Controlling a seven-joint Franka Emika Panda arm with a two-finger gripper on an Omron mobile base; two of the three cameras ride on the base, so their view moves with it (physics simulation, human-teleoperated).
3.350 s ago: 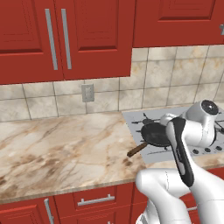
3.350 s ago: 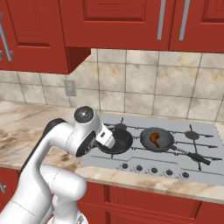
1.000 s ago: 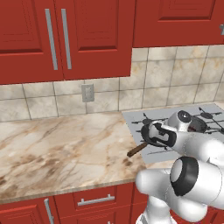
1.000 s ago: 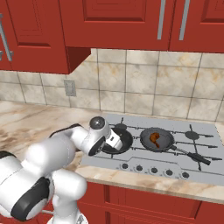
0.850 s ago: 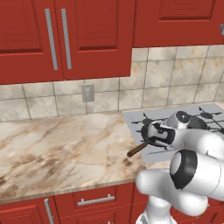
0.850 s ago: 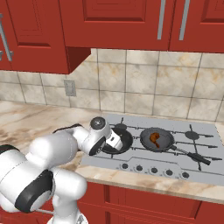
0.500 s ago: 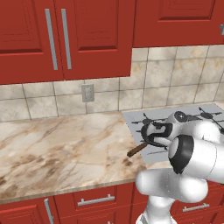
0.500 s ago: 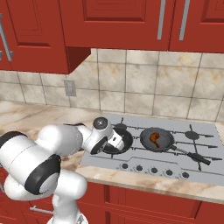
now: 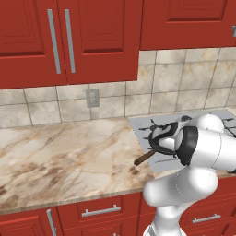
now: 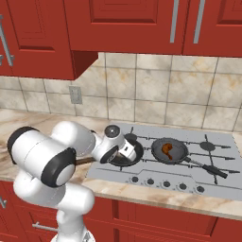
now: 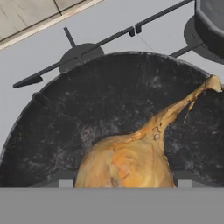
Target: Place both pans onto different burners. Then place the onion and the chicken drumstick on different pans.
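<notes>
Both pans sit on the cooktop point(image 10: 208, 156), each on its own burner. The wider black pan point(image 10: 124, 155), brown wooden handle point(image 9: 145, 157) poking out over the marble counter point(image 9: 64, 156), is on the front-left burner, partly hidden by the arm. The smaller dark-grey pan point(image 10: 169, 150) is on the burner just to the right, its handle running out toward the knobs point(image 10: 165, 183); the chicken drumstick point(image 10: 167, 149) lies inside it, reddish-brown, near the pan's middle.

Hand view: the onion point(image 11: 127, 162) fills the lower middle, tan-yellow bulb w/ a long pointed tip reaching up-right, resting on the wider black pan's floor point(image 11: 87, 118). A burner cap point(image 11: 78, 56) and grate bars show beyond the pan rim; edge of the dark-grey pan point(image 11: 212, 19) at top right.

Gripper point(image 10: 126, 152) hangs low over the wider black pan, wrist bent down from the left. Jaws stand wide apart. Finger tips show at the bottom edge of the hand view, one on each side of the onion.
</notes>
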